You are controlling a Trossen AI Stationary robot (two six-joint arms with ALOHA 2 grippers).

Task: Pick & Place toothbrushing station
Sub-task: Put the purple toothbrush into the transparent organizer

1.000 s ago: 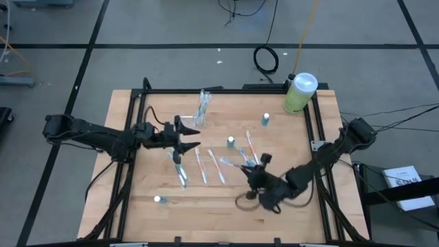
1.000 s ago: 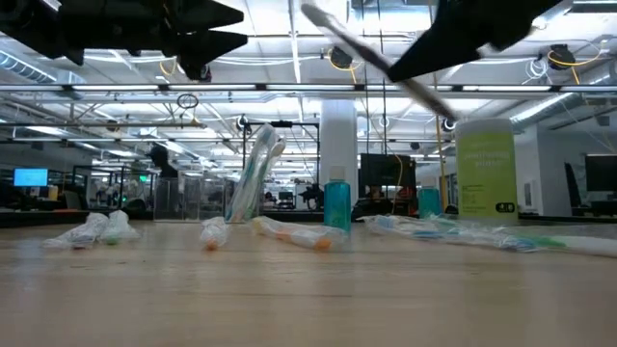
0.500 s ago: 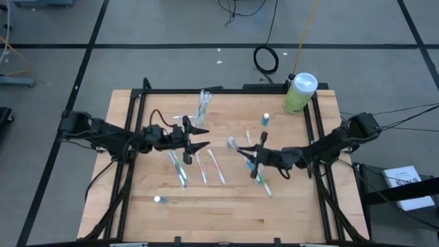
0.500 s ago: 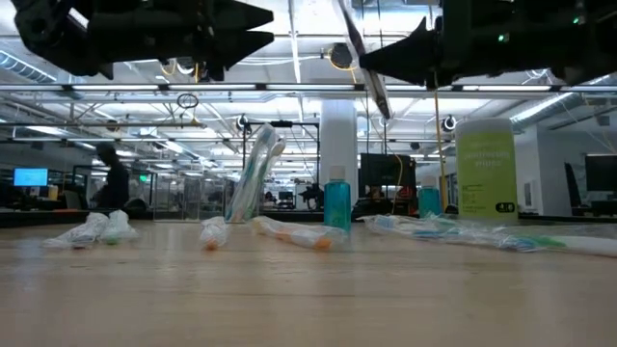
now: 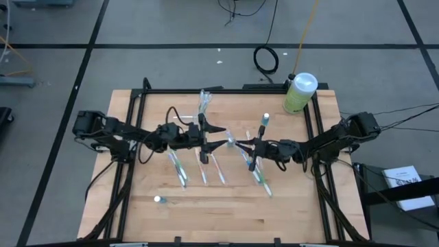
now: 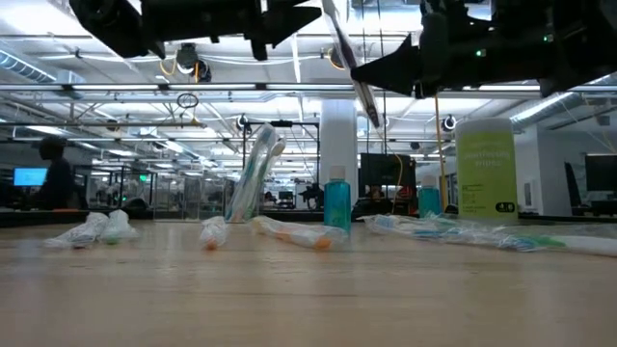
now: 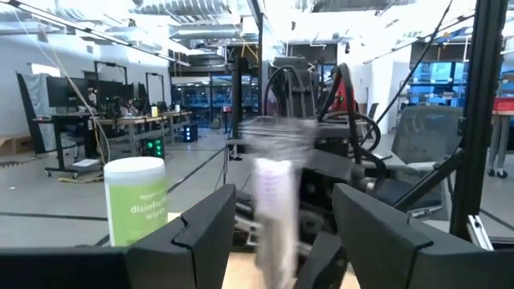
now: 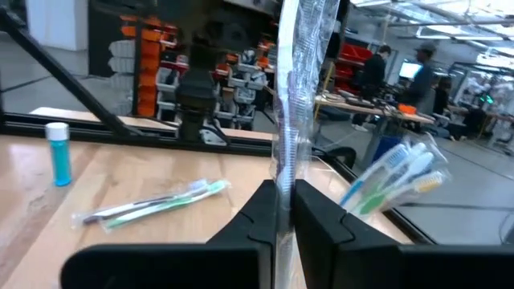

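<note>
Right gripper (image 5: pixel 255 145) mid-table, raised, pinching wrapped toothbrush (image 8: pixel 294 96) upright. Left gripper (image 5: pixel 218 136) facing it, just beside, fingers spread, holding nothing. Toothbrushing station (image 5: pixel 203 104) near table's far edge, brushes inside. Loose wrapped toothbrushes (image 5: pixel 203 166) on wood below; green wipes canister (image 5: pixel 299 92) at far right corner.

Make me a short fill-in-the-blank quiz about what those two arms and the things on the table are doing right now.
1. The right gripper is shut on a wrapped ____.
2. The left gripper holds nothing; its fingers are ____.
3. The green bottle stands at a corner of the table, topped by a ____ cap.
4. The toothbrushing station already holds several ____.

Missing words: toothbrush; open; white; toothbrushes
</note>
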